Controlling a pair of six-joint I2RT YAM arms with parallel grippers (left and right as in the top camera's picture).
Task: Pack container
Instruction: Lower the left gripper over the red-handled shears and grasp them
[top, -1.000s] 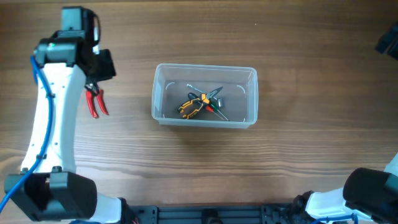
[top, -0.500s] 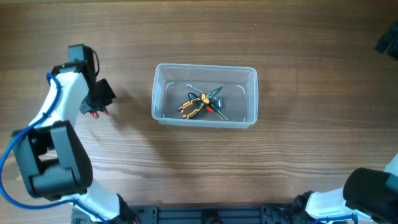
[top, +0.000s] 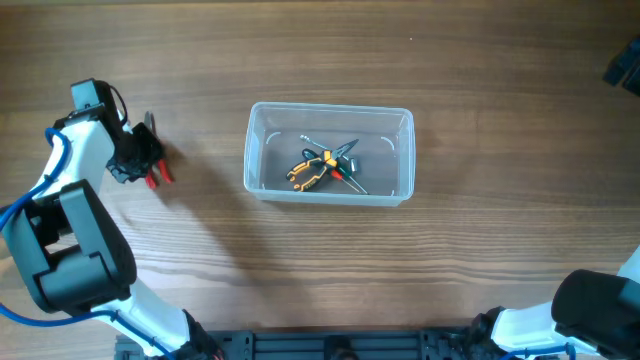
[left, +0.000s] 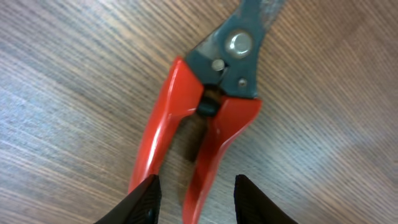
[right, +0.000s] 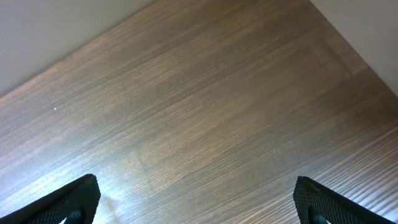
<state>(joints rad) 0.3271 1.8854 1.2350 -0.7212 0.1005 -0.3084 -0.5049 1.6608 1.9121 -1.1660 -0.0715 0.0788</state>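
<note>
The container (top: 330, 108), a clear plastic bin, stands mid-table and holds orange-and-black pliers (top: 306, 172) crossed with a green-handled tool (top: 347, 156). Red-handled cutters (left: 205, 118) lie on the wood at the left, also visible in the overhead view as red handles (top: 158, 177) poking out from under my left gripper (top: 140, 160). In the left wrist view my left gripper (left: 199, 202) is low over the handle ends, its fingers partly apart on either side of the right handle only; the right finger stands clear of the handle. My right gripper (right: 199, 202) is wide open over bare wood, holding nothing.
A dark object (top: 622, 68) sits at the table's far right edge. The right arm's base (top: 595, 310) fills the bottom right corner, and the left arm (top: 70, 240) runs along the left side.
The left arm has moved toward the near edge of the table and its gripper has come down over the red cutters' handles. The jaws widened a little. The right arm has not moved.
</note>
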